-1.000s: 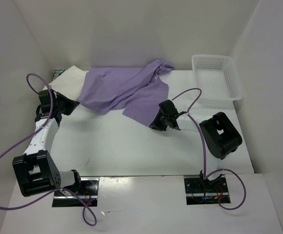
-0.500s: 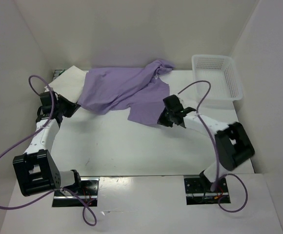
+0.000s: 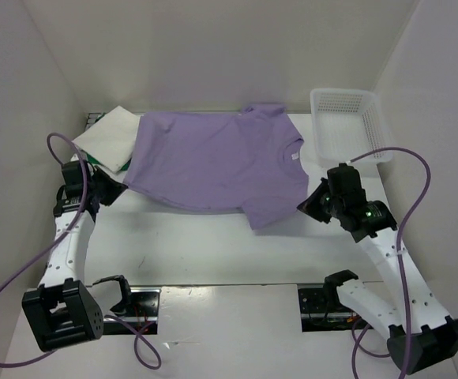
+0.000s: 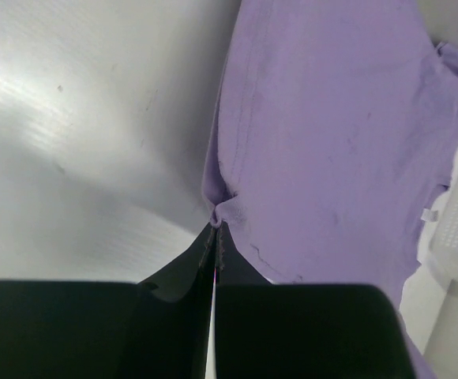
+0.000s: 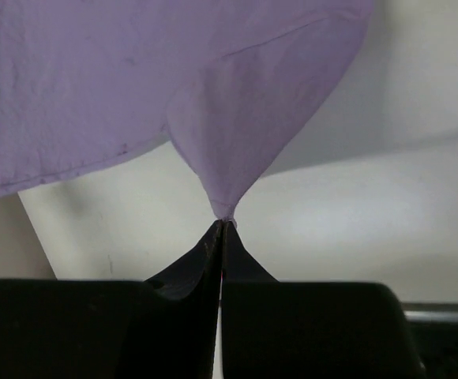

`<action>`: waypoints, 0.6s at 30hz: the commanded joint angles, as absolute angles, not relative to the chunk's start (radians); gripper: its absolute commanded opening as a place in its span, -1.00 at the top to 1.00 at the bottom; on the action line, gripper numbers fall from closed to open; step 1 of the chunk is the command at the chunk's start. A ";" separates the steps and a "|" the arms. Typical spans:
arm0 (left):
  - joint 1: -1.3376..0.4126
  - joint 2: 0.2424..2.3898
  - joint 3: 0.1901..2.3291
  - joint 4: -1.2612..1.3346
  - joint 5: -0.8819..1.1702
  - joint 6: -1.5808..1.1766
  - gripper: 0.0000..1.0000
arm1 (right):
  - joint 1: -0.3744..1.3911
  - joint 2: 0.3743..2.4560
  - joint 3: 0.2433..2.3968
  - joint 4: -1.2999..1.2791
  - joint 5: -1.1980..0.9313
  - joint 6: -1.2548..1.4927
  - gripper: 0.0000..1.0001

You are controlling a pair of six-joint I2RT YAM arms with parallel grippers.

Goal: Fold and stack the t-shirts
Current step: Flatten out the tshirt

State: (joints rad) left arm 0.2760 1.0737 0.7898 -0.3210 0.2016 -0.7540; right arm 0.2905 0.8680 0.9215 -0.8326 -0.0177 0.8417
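Drawn out from a bunched heap into a wide spread partly above the counter [image 3: 213, 245]: lavender t-shirt [image 3: 213, 162], stretched between left jaws and right jaws, both clenched on its near edge. Probably ready for the first fold. Just beyond the left jaws, a folded white t-shirt [image 3: 106, 136] touching the lavender cloth; beyond the right jaws, a white lattice basket [image 3: 351, 130], out of the way.

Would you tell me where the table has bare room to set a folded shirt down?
The table is bare along its near side, from the lavender t-shirt to the near edge. The far side is crowded: white t-shirt left, basket right.
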 commanded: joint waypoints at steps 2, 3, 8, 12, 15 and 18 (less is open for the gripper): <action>0.265 0.999 0.781 -0.449 0.186 -0.684 0.99 | 0.273 0.793 0.946 -1.072 -0.029 0.842 0.99; 0.265 0.999 0.781 -0.490 0.196 -0.684 0.99 | 0.273 0.769 0.965 -1.139 -0.029 0.842 0.99; 0.265 0.977 0.838 -0.621 0.235 -0.683 0.99 | 0.273 0.738 1.057 -1.281 0.002 0.842 0.99; 0.265 0.977 0.838 -0.632 0.262 -0.692 0.99 | 0.273 0.729 1.045 -1.281 -0.009 0.842 0.99; 0.265 1.005 0.838 -0.612 0.206 -0.715 0.99 | 0.273 0.775 1.045 -1.214 0.026 0.818 0.99; 0.265 1.066 0.828 -0.539 0.169 -0.729 0.99 | 0.264 0.860 1.026 -1.117 0.038 0.793 0.99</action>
State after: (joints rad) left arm 0.2676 1.0191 0.7971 -0.5957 0.2081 -0.7139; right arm 0.2798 0.7963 1.0222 -1.2110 0.0021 0.8257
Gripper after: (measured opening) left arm 0.008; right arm 0.008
